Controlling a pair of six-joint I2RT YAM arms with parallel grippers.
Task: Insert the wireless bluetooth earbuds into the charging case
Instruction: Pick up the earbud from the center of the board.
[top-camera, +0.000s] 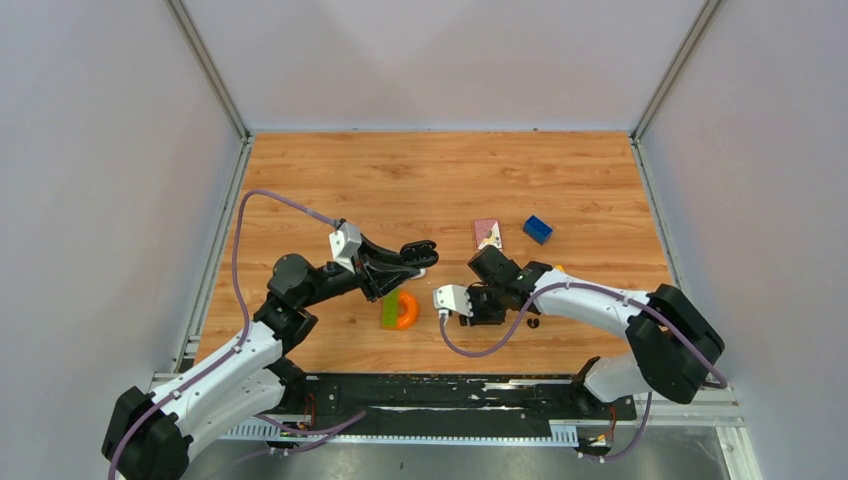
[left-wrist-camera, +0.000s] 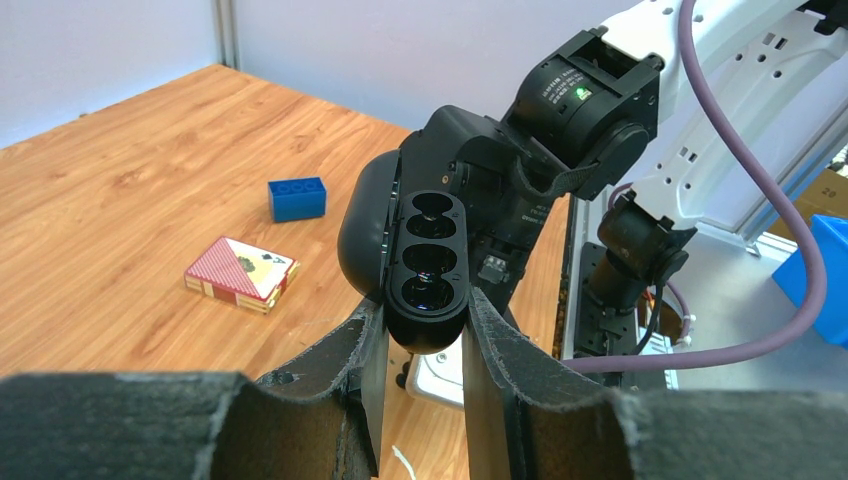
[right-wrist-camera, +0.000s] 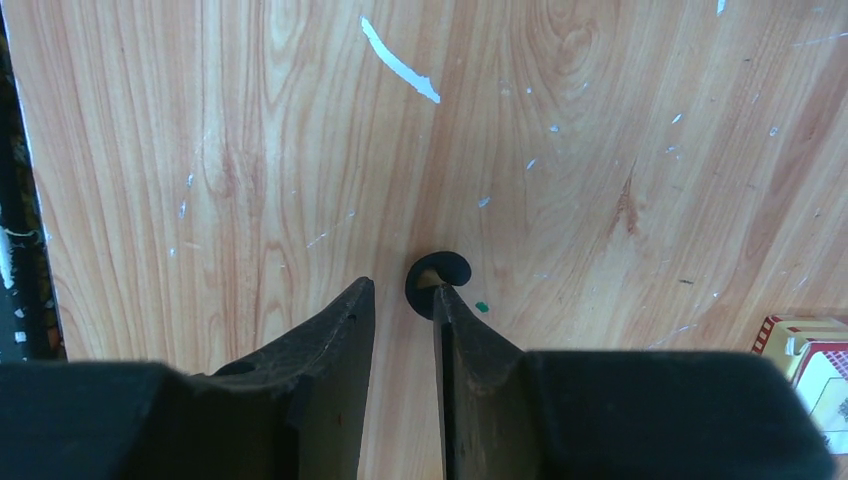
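My left gripper (top-camera: 422, 256) (left-wrist-camera: 427, 302) is shut on a black charging case (left-wrist-camera: 432, 262) and holds it above the table. The case lid is open and two dark wells face the left wrist camera. My right gripper (top-camera: 480, 312) (right-wrist-camera: 400, 292) points down at the table, its jaws a little apart with nothing between them. One black earbud (right-wrist-camera: 441, 271) lies on the wood, just beyond the right fingertip, partly in line with the gap. A small black piece (top-camera: 532, 322), perhaps another earbud, lies by the right forearm. No white earbuds show.
A red playing-card box (top-camera: 487, 233) (left-wrist-camera: 240, 272) (right-wrist-camera: 806, 348) and a blue brick (top-camera: 537, 229) (left-wrist-camera: 297, 198) lie behind the grippers. An orange ring with a green block (top-camera: 400, 310) sits under the left arm. A thin white sliver (right-wrist-camera: 399, 60) lies on the wood.
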